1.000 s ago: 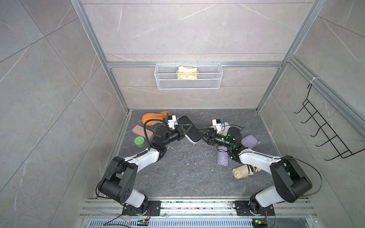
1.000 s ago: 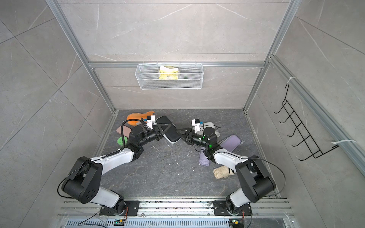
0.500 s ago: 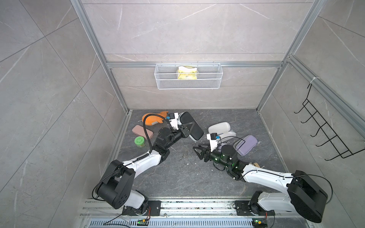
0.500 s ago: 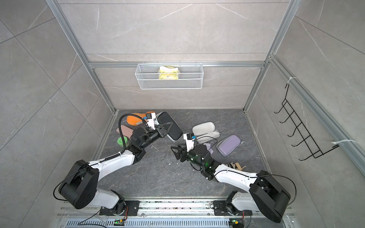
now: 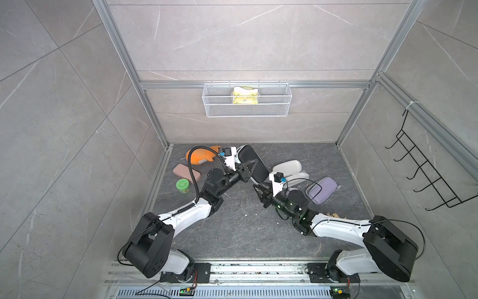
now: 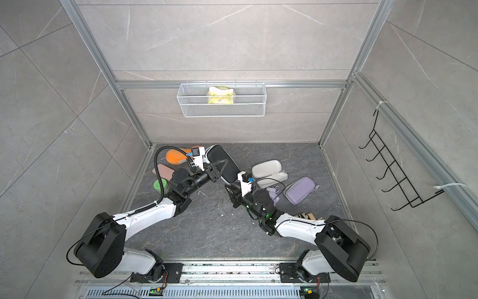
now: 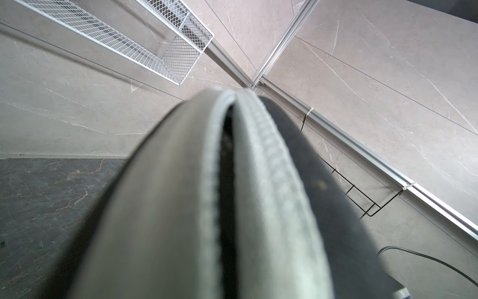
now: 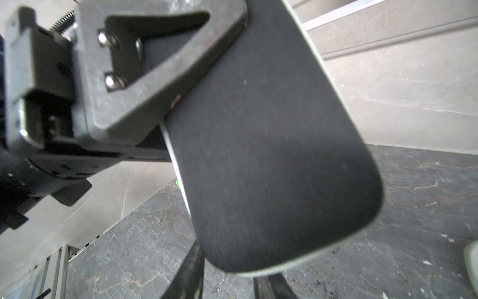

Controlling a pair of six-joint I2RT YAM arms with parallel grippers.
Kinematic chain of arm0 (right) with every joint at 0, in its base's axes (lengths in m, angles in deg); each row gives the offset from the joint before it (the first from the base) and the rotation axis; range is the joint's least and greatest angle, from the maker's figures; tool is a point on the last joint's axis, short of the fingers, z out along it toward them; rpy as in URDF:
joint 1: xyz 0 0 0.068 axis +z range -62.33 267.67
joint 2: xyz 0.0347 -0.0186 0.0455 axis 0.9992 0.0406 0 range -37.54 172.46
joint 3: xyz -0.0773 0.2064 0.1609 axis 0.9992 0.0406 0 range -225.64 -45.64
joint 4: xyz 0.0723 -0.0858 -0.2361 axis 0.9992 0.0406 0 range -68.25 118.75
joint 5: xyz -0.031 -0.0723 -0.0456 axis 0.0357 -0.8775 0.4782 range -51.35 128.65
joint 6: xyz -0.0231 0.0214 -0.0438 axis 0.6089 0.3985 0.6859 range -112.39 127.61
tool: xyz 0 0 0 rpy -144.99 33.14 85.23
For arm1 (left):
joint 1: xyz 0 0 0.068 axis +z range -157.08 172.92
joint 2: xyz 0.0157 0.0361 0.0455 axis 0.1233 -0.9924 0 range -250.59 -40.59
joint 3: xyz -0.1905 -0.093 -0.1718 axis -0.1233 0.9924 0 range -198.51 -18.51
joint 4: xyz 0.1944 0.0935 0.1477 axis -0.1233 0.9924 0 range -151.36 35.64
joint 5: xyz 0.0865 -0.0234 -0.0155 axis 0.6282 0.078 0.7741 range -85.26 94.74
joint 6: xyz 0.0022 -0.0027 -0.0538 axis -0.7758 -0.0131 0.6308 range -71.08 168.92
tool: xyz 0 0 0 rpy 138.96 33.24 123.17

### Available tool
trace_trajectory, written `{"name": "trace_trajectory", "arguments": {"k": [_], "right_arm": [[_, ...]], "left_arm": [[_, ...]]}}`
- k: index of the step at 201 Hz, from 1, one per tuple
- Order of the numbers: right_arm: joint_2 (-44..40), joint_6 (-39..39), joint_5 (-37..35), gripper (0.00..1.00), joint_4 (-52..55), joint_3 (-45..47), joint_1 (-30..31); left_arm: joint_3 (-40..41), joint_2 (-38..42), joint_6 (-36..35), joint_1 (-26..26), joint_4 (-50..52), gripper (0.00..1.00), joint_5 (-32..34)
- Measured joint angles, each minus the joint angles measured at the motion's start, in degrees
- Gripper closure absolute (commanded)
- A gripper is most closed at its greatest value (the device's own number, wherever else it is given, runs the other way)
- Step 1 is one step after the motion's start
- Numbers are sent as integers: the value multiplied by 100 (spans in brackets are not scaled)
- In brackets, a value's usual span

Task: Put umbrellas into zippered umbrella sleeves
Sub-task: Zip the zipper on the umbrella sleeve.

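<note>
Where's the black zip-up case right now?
In both top views the black sleeve is held in the left gripper near the back of the floor, between the orange plush whale and the cream sleeve.

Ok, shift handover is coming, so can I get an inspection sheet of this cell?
Surface: dark stone floor, light specks.
Job's things: black sleeve held up, zip gaping; cream sleeve open; lavender sleeve on floor; lavender umbrella, beige umbrella partly behind right arm.
Clutter: plush, pink case, green jar.
Grippers: left gripper clamped on black sleeve; right gripper at its lower end, grip unclear.
Cables: conduit loops above left arm; thin cable crosses lavender sleeve.
Surroundings: wire basket holding yellow packet; hook rack.
</note>
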Motion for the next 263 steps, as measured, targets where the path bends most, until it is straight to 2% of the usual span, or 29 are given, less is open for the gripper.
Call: {"name": "trace_trajectory", "arguments": {"k": [54,89,124,155,199,229,263], "right_arm": [[140,-52,-4,86,-2,-131,17],[223,-234,-35,100,4,-251,72],[223,-310,-313,100,59,-256,122],[212,-302,-511,100,262,-243,140],[219,-81,-409,100,396,-245,-328],[214,409,-105,100,706,-345,-343],[181,1209,120,100,1270,-614,-396]], "left_arm": [[-2,-20,4,4,-116,84,55],[-2,-22,11,4,-153,85,164],[-4,-4,-4,2,-114,86,236],[-2,210,-111,4,348,91,352],[-2,715,-74,101,1421,96,380],[-9,820,208,345,1926,95,63],[-323,811,356,625,2710,94,-645]]}}
